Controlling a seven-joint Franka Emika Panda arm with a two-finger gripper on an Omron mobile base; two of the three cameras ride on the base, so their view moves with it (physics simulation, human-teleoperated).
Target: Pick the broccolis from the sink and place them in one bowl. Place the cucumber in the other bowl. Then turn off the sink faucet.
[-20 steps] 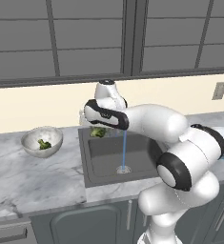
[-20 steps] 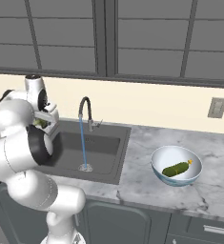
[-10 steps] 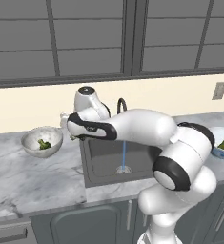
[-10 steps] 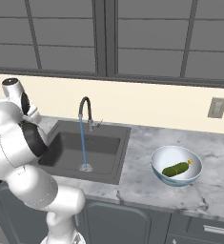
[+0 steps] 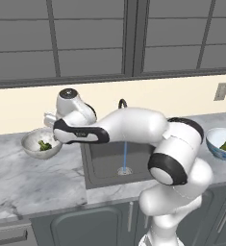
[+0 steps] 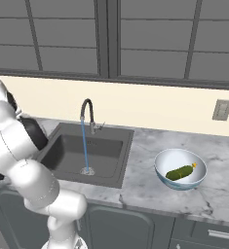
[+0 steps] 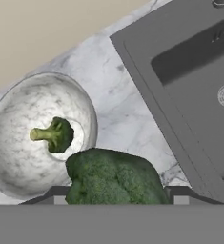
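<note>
My gripper (image 7: 116, 193) is shut on one broccoli (image 7: 114, 177), a lumpy dark-green clump that covers the fingertips in the hand view. It hangs above the counter at the near edge of the grey-white speckled bowl (image 7: 18, 114), between that bowl and the sink (image 7: 194, 81). The second broccoli (image 7: 56, 135) lies in this bowl, stem to the left. From the left base view my gripper (image 5: 51, 121) is over the right rim of the speckled bowl (image 5: 31, 139). The cucumber (image 6: 180, 172) lies in the blue-rimmed bowl (image 6: 161, 165). Water runs from the faucet (image 6: 86, 111) into the sink (image 6: 62, 148).
The marble counter (image 5: 32, 180) runs on both sides of the sink. A beige wall with a socket plate (image 6: 221, 110) stands behind, under dark cabinets. My own arm (image 5: 133, 127) spans over the sink's left half.
My arm has swung left from above the sink to the speckled bowl, carrying the broccoli with it. Water keeps running.
</note>
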